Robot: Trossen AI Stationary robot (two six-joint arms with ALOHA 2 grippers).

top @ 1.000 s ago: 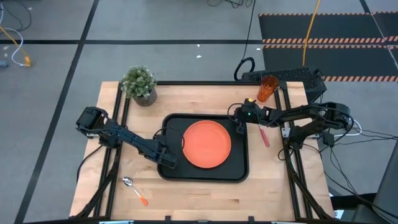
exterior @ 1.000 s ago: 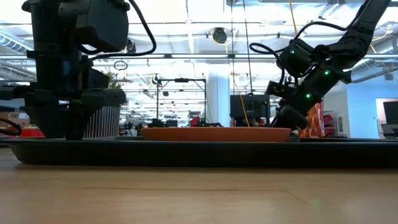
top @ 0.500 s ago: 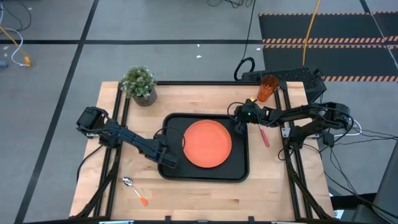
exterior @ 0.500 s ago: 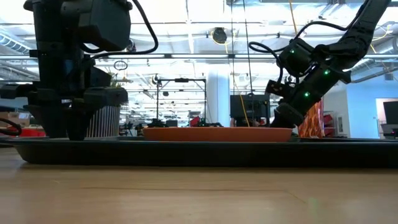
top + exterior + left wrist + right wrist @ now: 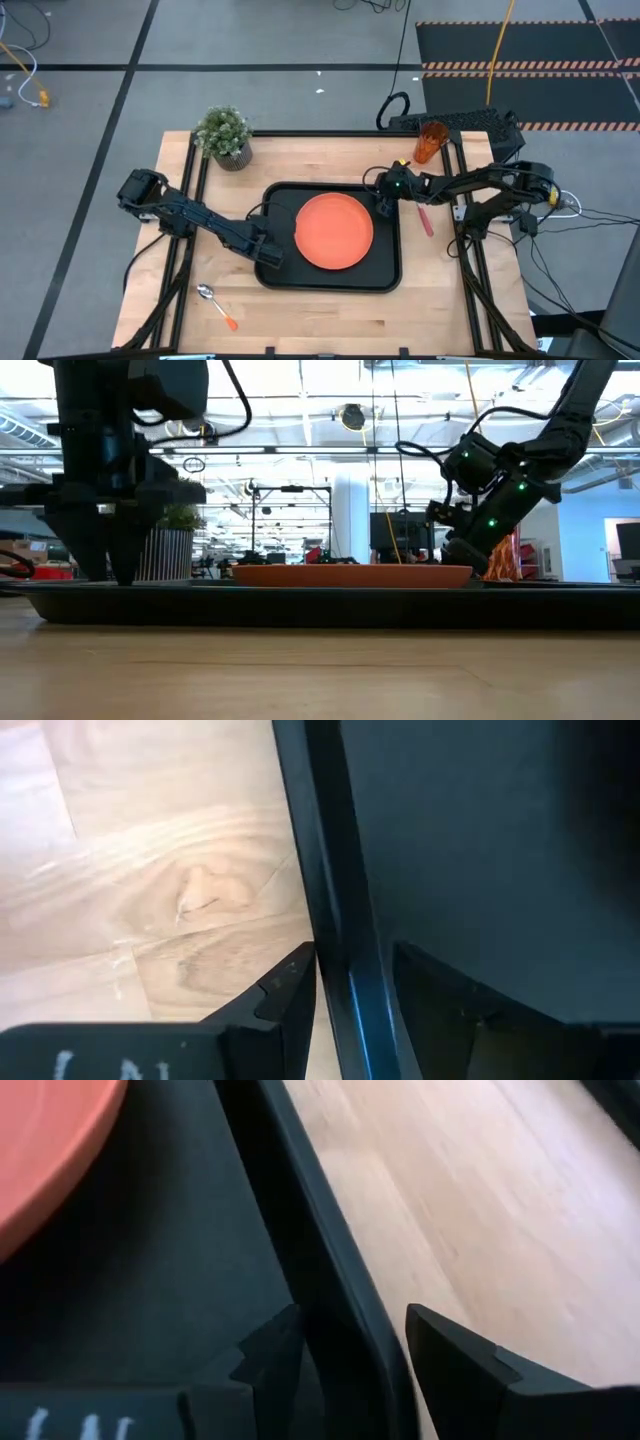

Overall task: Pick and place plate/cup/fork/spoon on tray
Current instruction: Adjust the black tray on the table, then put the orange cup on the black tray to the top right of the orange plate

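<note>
The black tray [image 5: 385, 275] lies flat on the table with the orange plate [image 5: 334, 232] on it. My left gripper [image 5: 268, 257] is at the tray's near-left corner, part open across its rim. My right gripper [image 5: 385, 203] is at the tray's far-right corner, part open across its rim. The fork [image 5: 424, 218] with the pink-red handle lies on the table right of the tray. The spoon [image 5: 215, 305] with the orange handle lies near the front-left edge. The amber cup [image 5: 431, 142] stands at the far right. My left gripper straddles the tray's left rim [image 5: 345, 970] near the near-left corner, one finger [image 5: 285, 990] outside on the table side and one [image 5: 430, 990] inside the tray. The fingers point down, across the rim. The tray rests on the table. My right gripper straddles the tray's right rim [image 5: 335, 1320] near the far-right corner, one finger [image 5: 265, 1355] inside the tray and one [image 5: 450, 1355] outside. The fingers slant down from the table's right, across the rim. The tray rests on the table.
A potted green plant [image 5: 224, 135] stands at the far left of the table. Bare wood lies in front of the tray and to its right. Black frame rails run along the table's left and right sides.
The tray with the plate has slid a little toward the table's right edge, staying flat on the table. My left gripper has risen slightly.
</note>
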